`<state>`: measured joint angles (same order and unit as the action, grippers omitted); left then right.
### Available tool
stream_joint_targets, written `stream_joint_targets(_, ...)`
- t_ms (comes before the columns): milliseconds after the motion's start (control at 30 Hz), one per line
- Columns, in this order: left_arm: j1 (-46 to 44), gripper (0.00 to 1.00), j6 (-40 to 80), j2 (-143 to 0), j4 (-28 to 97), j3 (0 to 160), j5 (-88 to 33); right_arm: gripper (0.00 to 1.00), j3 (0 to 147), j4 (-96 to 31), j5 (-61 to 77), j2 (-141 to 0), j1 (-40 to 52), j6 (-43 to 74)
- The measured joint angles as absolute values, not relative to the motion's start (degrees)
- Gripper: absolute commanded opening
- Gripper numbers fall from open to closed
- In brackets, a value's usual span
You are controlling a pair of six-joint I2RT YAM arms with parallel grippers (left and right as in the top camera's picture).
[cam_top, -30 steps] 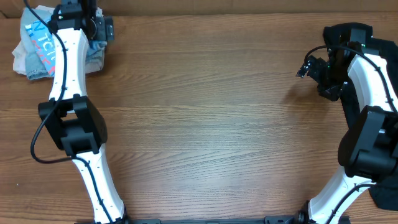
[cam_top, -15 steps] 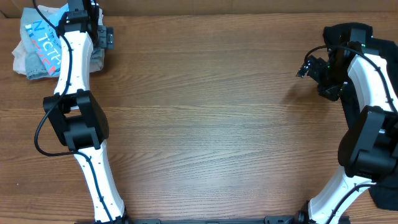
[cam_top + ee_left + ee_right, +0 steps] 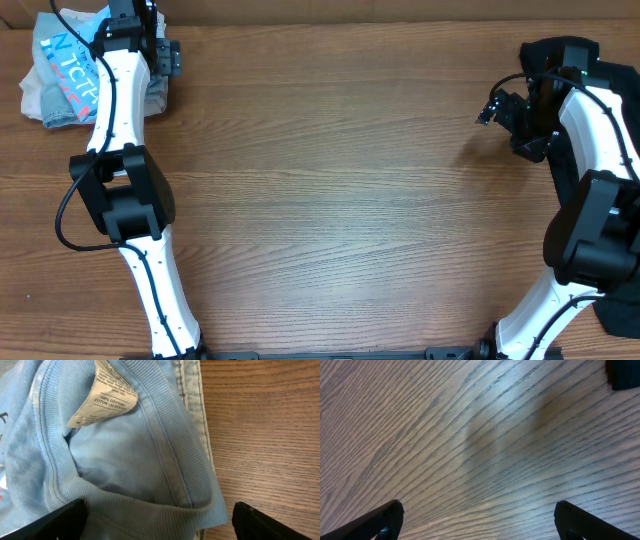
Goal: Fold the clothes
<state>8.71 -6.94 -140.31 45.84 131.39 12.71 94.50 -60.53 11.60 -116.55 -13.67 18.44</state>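
"100% COTTON / COTON / ALGODON" on the white neck label [image 3: 102,396] of the sky-blue T-shirt [image 3: 131,462]

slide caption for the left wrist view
Open left fingers flank the ribbed collar of a light blue T-shirt, care label showing

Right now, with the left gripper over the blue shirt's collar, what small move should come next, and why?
Probably lower the left gripper and close on the ribbed collar of the blue T-shirt: the fingers stand open astride it, gripping nothing yet.
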Motion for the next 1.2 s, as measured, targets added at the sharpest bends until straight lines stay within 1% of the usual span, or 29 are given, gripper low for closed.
stream_joint_targets(267, 8.71, 0.93, -4.56, -140.27, 45.21, 131.39, 12.71, 1.00, 94.50, -60.55, 11.62, -116.55, -13.67, 18.44)
stream_joint_targets(333, 8.71, 0.90, -4.38, -140.27, 45.39, 131.39, 12.69, 1.00, 94.50, -60.55, 11.62, -116.55, -13.67, 18.44)
stream_joint_targets(500, 8.71, 0.88, -4.38, -140.27, 45.98, 131.39, 12.71, 1.00, 94.50, -60.53, 11.62, -116.55, -13.67, 18.44)
stream_joint_targets(600, 8.71, 0.82, -4.29, -140.27, 46.04, 131.39, 12.69, 1.00, 94.50, -60.53, 11.62, -116.55, -13.67, 18.39)
stream_joint_targets(1200, 8.71, 0.81, -1.39, -140.05, 44.56, 131.39, 12.71, 1.00, 94.50, -60.51, 11.62, -116.55, -13.67, 18.41)
